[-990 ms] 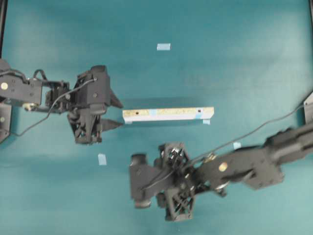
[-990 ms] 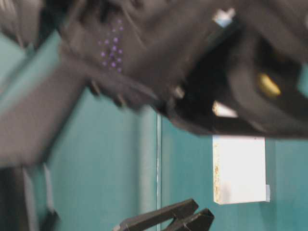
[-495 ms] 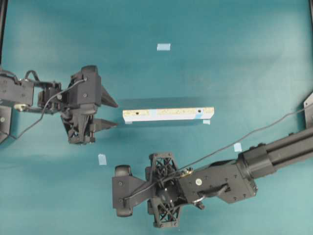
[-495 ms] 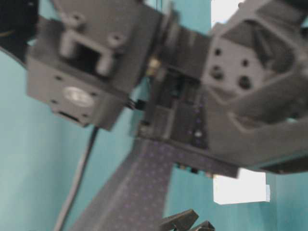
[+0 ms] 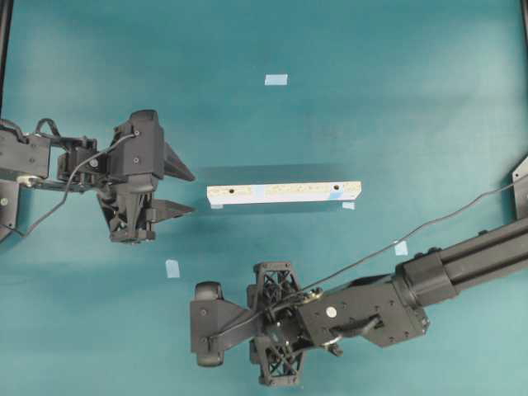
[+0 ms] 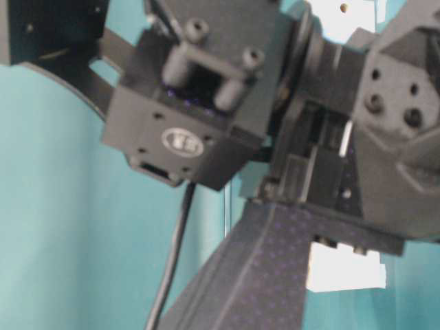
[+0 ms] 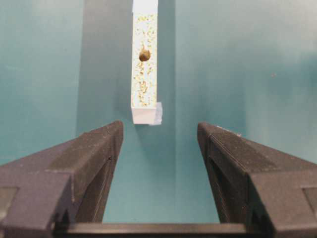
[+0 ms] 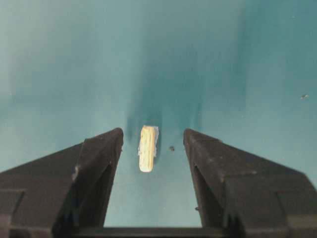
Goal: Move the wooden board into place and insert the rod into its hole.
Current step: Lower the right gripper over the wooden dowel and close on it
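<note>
The long white-faced chipboard wooden board [image 5: 283, 192] lies flat on the table. The left gripper [image 7: 157, 148], released, faces its end. The right gripper [image 8: 151, 148], released, straddles the short cream rod [image 8: 147, 148] beside the board for pickup.

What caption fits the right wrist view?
Open right gripper straddles the small rod lying on the teal table.

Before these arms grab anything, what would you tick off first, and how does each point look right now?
1. Left gripper open: ok.
2. Wooden board end lined up between the left gripper's jaws: ok, not yet reached.
3. Board's near hole unblocked: ok.
4. Right gripper open: ok.
5. Rod lying between the right gripper's jaws, untouched: ok.
6. Far hole empty: cannot tell.
</note>
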Action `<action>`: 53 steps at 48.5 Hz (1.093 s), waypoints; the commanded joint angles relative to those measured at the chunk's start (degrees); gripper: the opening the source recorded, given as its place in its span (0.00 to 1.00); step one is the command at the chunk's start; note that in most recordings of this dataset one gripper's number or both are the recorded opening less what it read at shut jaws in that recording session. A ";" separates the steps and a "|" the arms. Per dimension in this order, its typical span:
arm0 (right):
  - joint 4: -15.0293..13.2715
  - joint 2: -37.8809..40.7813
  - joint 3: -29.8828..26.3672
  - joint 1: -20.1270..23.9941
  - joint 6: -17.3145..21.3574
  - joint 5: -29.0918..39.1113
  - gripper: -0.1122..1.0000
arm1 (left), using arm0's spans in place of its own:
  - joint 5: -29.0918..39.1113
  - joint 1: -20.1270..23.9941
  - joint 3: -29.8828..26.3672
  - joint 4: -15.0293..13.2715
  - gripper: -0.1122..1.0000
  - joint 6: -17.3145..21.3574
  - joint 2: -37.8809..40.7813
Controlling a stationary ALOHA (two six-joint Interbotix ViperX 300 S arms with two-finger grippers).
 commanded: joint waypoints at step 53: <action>-1.85 -0.53 -1.58 0.35 0.18 -1.41 0.38 | -0.44 -1.05 -0.53 -0.09 0.67 -0.62 -1.05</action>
